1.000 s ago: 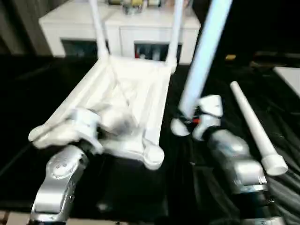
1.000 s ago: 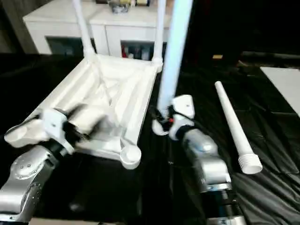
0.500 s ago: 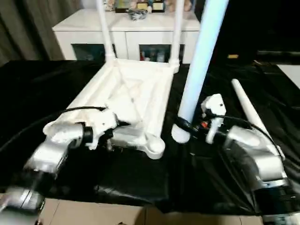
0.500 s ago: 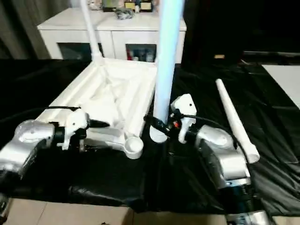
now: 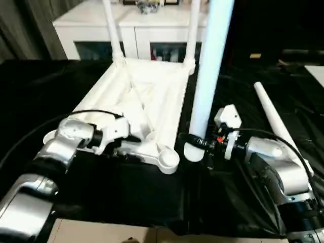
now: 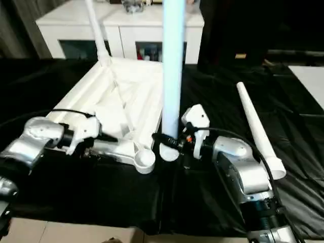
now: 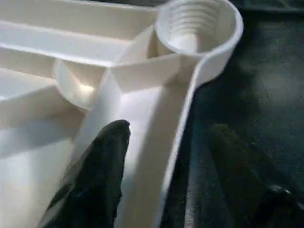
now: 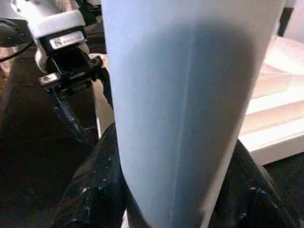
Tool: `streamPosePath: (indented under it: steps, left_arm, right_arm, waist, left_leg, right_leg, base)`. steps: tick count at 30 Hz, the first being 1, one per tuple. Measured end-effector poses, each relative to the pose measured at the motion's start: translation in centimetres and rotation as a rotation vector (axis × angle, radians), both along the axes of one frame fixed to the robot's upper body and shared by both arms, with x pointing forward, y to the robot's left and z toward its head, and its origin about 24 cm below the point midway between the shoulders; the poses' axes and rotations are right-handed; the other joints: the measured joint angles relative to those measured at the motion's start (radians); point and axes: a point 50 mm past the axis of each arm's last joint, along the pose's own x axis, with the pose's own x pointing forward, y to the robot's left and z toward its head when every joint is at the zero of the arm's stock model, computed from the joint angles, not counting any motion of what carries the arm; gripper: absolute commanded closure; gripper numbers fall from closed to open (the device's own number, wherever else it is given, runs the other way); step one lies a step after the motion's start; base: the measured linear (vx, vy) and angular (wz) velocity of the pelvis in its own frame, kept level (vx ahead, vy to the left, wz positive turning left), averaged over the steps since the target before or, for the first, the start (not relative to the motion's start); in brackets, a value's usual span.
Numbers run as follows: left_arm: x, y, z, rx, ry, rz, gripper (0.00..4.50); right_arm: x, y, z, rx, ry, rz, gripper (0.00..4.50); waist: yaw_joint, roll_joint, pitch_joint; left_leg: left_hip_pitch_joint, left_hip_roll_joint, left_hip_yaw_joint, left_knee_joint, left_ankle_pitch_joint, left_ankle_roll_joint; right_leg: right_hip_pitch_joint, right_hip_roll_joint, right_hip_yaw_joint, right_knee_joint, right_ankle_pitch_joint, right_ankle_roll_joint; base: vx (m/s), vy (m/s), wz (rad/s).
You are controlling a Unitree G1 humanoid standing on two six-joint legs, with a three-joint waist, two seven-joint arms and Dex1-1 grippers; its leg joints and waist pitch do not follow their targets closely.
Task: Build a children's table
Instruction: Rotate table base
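The children's table's white tabletop point(image 5: 152, 96) lies underside up on black cloth, with two legs point(image 5: 112, 30) standing in its far corner sockets. My left gripper point(image 7: 166, 142) is open astride the tabletop's near rim. One finger point(image 7: 102, 180) rests on the ribbed inside and the other point(image 7: 237, 166) is over the cloth outside, close to the empty near-right socket point(image 7: 197, 23). My right gripper point(image 5: 195, 143) is shut on a third leg point(image 5: 207, 76), held upright just right of that socket point(image 5: 168, 161). A fourth leg point(image 5: 276, 121) lies loose on the cloth at the right.
A white glass-door cabinet point(image 5: 147, 30) stands behind the tabletop. Black cloth point(image 5: 61, 91) covers the work surface, and its front edge point(image 5: 126, 223) runs close to me. A cable point(image 5: 88, 114) loops along my left forearm.
My left gripper has come down to the tabletop's near rim and its fingers have drawn closer together. The right gripper keeps the leg upright in much the same place. The camera has shifted.
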Motion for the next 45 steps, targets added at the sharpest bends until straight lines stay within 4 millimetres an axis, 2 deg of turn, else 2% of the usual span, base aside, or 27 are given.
streamPosePath:
  steps: [5, 7, 10, 11, 14, 17, 20, 22, 26, 30, 34, 37, 41, 44, 45]
  left_arm:
    - [0.0, -0.4, -0.5, 0.024, 0.030, -0.039, 1.96]
    - [0.1, -0.3, -0.4, 0.029, 0.031, -0.037, 2.23]
    - [0.5, -0.7, -0.2, 0.031, 0.015, -0.048, 2.30]
    - [0.5, -0.8, -0.1, 0.033, 0.013, -0.051, 2.56]
    - [0.6, -0.9, -0.2, 0.039, 0.015, -0.055, 2.83]
    - [0.7, -1.0, -0.3, 0.048, 0.021, -0.059, 3.08]
    - [0.9, -1.1, -0.2, 0.062, 0.016, -0.062, 3.15]
    - [0.9, -1.0, -0.4, 0.081, 0.017, -0.064, 3.49]
    - [1.0, -1.2, -0.4, 0.099, -0.004, -0.068, 3.76]
    - [1.0, -1.4, -0.6, 0.127, -0.017, -0.083, 4.04]
    - [1.1, -1.8, -0.5, 0.164, -0.025, -0.117, 4.35]
    - [1.1, -1.9, -0.7, 0.164, -0.017, -0.114, 4.46]
    - [0.5, -1.3, -1.5, 0.154, -0.006, -0.090, 4.46]
    - [-0.2, -0.7, -2.4, 0.118, 0.009, -0.052, 4.46]
    - [-0.4, -0.6, -2.6, 0.080, 0.011, -0.027, 4.46]
  right_arm:
    - [-0.1, 0.3, -0.2, -0.006, 0.005, 0.020, 2.64]
    - [-0.1, 0.3, -0.2, -0.006, 0.005, 0.020, 2.64]
    - [-0.1, 0.4, -0.2, -0.005, 0.004, 0.020, 2.64]
    - [-0.1, 0.4, -0.1, -0.005, 0.004, 0.020, 2.64]
    - [-0.1, 0.3, -0.1, -0.006, 0.003, 0.020, 2.64]
    - [-0.1, 0.3, -0.1, -0.008, 0.001, 0.019, 2.64]
    - [-0.1, 0.2, -0.1, -0.012, -0.005, 0.018, 2.64]
    - [-0.1, 0.2, 0.0, -0.013, -0.011, 0.018, 2.64]
    - [-0.1, 0.1, 0.0, -0.015, -0.012, 0.017, 2.64]
    - [0.0, 0.1, 0.1, -0.016, -0.016, 0.014, 2.64]
    - [0.1, 0.0, 0.3, -0.019, -0.027, 0.005, 2.64]
    - [0.2, -0.1, 0.5, -0.014, -0.035, -0.013, 2.64]
    - [1.6, -0.4, 1.6, 0.034, -0.073, -0.173, 2.64]
    - [2.3, -0.8, 2.4, 0.076, -0.062, -0.275, 2.64]
    - [2.4, -1.1, 2.4, 0.091, -0.042, -0.298, 2.64]
  waist:
    - [0.006, 0.001, 0.000]
    - [0.008, 0.001, 0.000]
    - [0.011, 0.007, 0.000]
    - [0.012, 0.008, 0.000]
    - [0.013, 0.010, -0.001]
    - [0.013, 0.017, -0.003]
    - [0.013, 0.020, -0.002]
    - [0.012, 0.023, -0.002]
    - [0.010, 0.026, -0.002]
    - [0.009, 0.036, -0.003]
    - [-0.002, 0.043, -0.006]
    - [-0.013, 0.044, -0.007]
    - [-0.026, 0.050, -0.011]
    - [-0.039, 0.054, -0.016]
    - [-0.041, 0.052, -0.016]
  left_leg:
    - [0.001, 0.006, 0.007, 0.000, -0.001, -0.004]
    - [0.002, 0.008, 0.011, 0.000, -0.001, -0.004]
    - [0.003, 0.011, 0.016, 0.001, -0.001, -0.005]
    - [0.003, 0.011, 0.016, 0.001, -0.001, -0.005]
    - [0.003, 0.011, 0.016, 0.001, 0.000, -0.005]
    - [0.003, 0.011, 0.017, 0.001, 0.000, -0.005]
    - [0.003, 0.012, 0.017, 0.000, 0.000, -0.005]
    - [0.003, 0.012, 0.017, 0.000, 0.000, -0.005]
    - [0.003, 0.012, 0.017, 0.000, 0.000, -0.005]
    - [0.003, 0.012, 0.017, 0.000, 0.000, -0.005]
    - [0.003, 0.012, 0.018, 0.000, 0.000, -0.005]
    - [0.003, 0.012, 0.018, 0.000, 0.000, -0.005]
    - [0.005, 0.012, 0.018, -0.001, 0.000, -0.005]
    - [0.012, 0.012, 0.018, -0.005, 0.000, -0.005]
    - [0.016, 0.011, 0.019, -0.008, -0.001, -0.005]
  right_leg:
    - [0.000, 0.000, -0.001, 0.001, 0.001, -0.002]
    - [0.000, 0.000, -0.001, 0.001, 0.002, -0.003]
    - [0.001, 0.000, 0.000, 0.001, 0.003, -0.005]
    - [0.001, 0.000, 0.000, 0.001, 0.003, -0.005]
    - [0.001, 0.000, -0.001, 0.001, 0.004, -0.005]
    - [0.001, 0.000, 0.000, 0.000, 0.004, -0.005]
    - [0.001, 0.000, -0.001, 0.000, 0.003, -0.005]
    - [0.001, 0.000, -0.001, 0.000, 0.003, -0.004]
    - [0.001, 0.000, -0.001, 0.000, 0.003, -0.004]
    - [0.001, 0.000, -0.001, -0.001, 0.003, -0.004]
    - [0.001, 0.000, -0.001, -0.001, 0.003, -0.004]
    - [0.001, 0.000, -0.001, -0.001, 0.003, -0.004]
    - [0.004, 0.000, 0.000, -0.001, 0.003, -0.004]
    - [0.009, 0.000, 0.000, -0.005, 0.003, -0.003]
    - [0.011, 0.000, 0.000, -0.007, 0.002, -0.002]
  base:
    - [0.000, 0.000, 0.00]
    - [0.000, 0.000, 0.00]
    - [0.000, 0.000, 0.00]
    - [0.000, 0.000, 0.00]
    - [0.000, 0.000, 0.00]
    - [0.000, 0.000, 0.00]
    - [0.000, 0.000, 0.00]
    - [0.000, 0.000, 0.00]
    - [0.000, 0.000, 0.00]
    - [0.000, 0.000, 0.00]
    - [0.000, 0.000, 0.00]
    - [0.000, 0.000, 0.00]
    - [0.000, 0.000, 0.00]
    - [0.000, 0.000, 0.00]
    - [0.000, 0.000, 0.00]
